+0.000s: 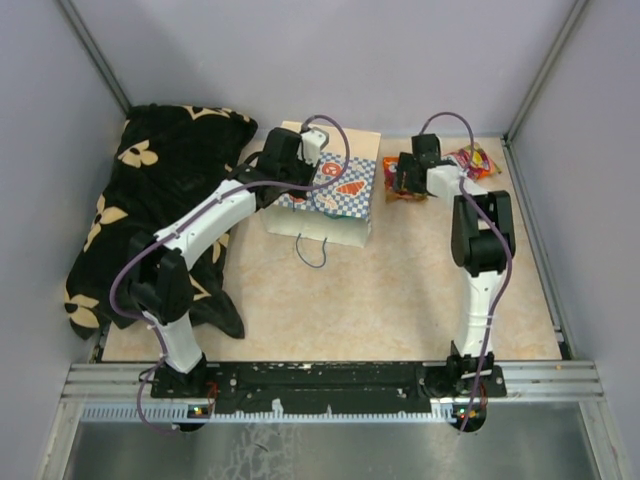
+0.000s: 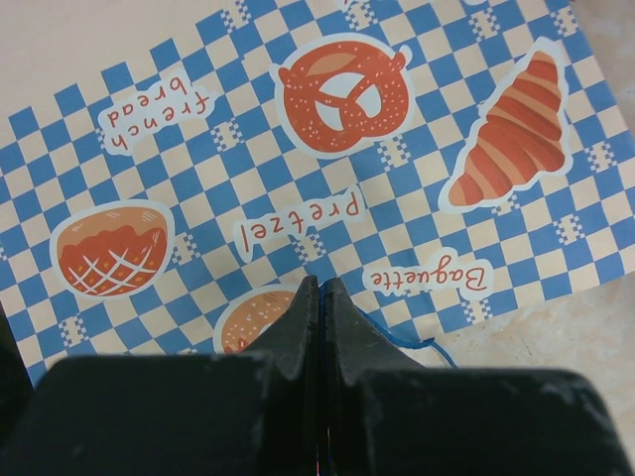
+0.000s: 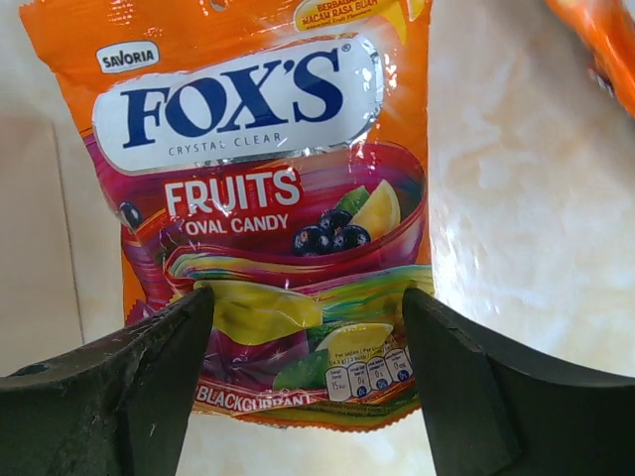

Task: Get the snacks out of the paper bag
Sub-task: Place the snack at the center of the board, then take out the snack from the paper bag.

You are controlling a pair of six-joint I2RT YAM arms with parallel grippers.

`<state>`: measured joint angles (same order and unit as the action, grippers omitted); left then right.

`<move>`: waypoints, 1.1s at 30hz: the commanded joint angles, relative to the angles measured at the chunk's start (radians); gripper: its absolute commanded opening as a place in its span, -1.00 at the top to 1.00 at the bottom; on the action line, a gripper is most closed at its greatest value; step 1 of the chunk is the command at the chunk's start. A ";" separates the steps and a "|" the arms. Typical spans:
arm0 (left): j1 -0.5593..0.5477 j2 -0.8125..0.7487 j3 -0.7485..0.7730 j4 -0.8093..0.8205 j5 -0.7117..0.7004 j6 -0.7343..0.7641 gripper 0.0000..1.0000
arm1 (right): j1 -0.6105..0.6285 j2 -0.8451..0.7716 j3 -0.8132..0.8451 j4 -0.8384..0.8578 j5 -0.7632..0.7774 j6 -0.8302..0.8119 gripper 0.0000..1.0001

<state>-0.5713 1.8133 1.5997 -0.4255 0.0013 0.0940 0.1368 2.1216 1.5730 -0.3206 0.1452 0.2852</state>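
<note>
The paper bag [image 1: 335, 205] lies flat on the table, its blue-white checkered band and bread pictures [image 2: 337, 149] filling the left wrist view. My left gripper [image 1: 298, 160] [image 2: 319, 288] hovers over the bag's far part, shut on a thin blue cord handle [image 2: 402, 339]. Right of the bag, an orange candy packet [image 1: 402, 190] [image 3: 268, 198], one of the snacks, lies on the table. My right gripper [image 1: 408, 178] [image 3: 308, 327] stands open just above it, fingers straddling its lower end. A second packet [image 1: 474, 160] [image 3: 600, 40] lies at the far right corner.
A black flower-patterned cloth [image 1: 150, 200] is heaped along the left side, under the left arm. Grey walls close the table on three sides. A second blue cord loop [image 1: 312, 250] trails from the bag's near edge.
</note>
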 commanded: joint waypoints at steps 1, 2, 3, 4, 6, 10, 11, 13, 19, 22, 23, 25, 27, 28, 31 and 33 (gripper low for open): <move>-0.001 -0.035 -0.009 0.050 0.042 -0.012 1.00 | 0.009 0.140 0.153 -0.027 0.048 0.001 -0.56; -0.001 -0.033 -0.006 0.051 0.046 -0.013 1.00 | 0.008 0.182 0.198 -0.033 0.046 -0.001 -0.56; -0.001 -0.029 -0.001 0.053 0.049 -0.015 1.00 | 0.009 0.213 0.272 -0.047 0.046 -0.010 -0.57; -0.001 -0.024 0.002 0.056 0.052 -0.013 1.00 | 0.008 0.243 0.334 -0.071 0.048 -0.018 -0.58; -0.001 -0.003 0.027 0.046 0.058 -0.007 1.00 | 0.009 0.274 0.469 -0.143 0.033 -0.030 -0.62; -0.001 0.028 0.118 -0.014 0.070 0.007 1.00 | 0.008 0.070 0.387 -0.060 -0.040 0.003 -0.86; -0.001 0.023 0.129 -0.009 0.076 0.008 1.00 | 0.009 -0.021 0.299 -0.001 -0.049 0.026 -0.96; -0.002 0.011 0.147 0.010 0.098 0.005 1.00 | 0.007 -0.233 0.071 0.149 -0.068 0.100 -0.99; -0.014 0.026 0.238 0.050 0.177 0.001 1.00 | -0.009 -0.854 -0.647 0.535 -0.096 0.387 -0.98; -0.030 0.085 0.336 0.005 0.171 0.010 1.00 | 0.005 -1.113 -0.923 0.624 -0.146 0.495 -0.98; -0.038 0.108 0.376 -0.015 0.158 0.019 1.00 | 0.015 -1.179 -1.018 0.645 -0.167 0.502 -0.98; -0.053 0.170 0.454 -0.050 0.123 0.035 1.00 | 0.057 -1.286 -1.096 0.611 -0.189 0.478 -0.95; -0.058 0.217 0.524 -0.080 0.091 0.042 1.00 | 0.122 -1.381 -1.142 0.533 -0.167 0.474 -0.90; -0.059 0.236 0.554 -0.089 0.084 0.041 1.00 | 0.162 -1.431 -1.167 0.506 -0.141 0.494 -0.88; -0.060 0.270 0.607 -0.092 0.086 0.025 1.00 | 0.296 -1.549 -1.259 0.499 -0.041 0.630 -0.83; -0.061 0.278 0.620 -0.080 0.102 0.005 1.00 | 0.384 -1.581 -1.329 0.598 0.019 0.734 -0.76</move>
<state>-0.6334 2.0693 2.1586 -0.4988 0.1089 0.1120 0.3962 0.6308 0.3122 0.1535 0.0410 0.8223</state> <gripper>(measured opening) 0.016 0.904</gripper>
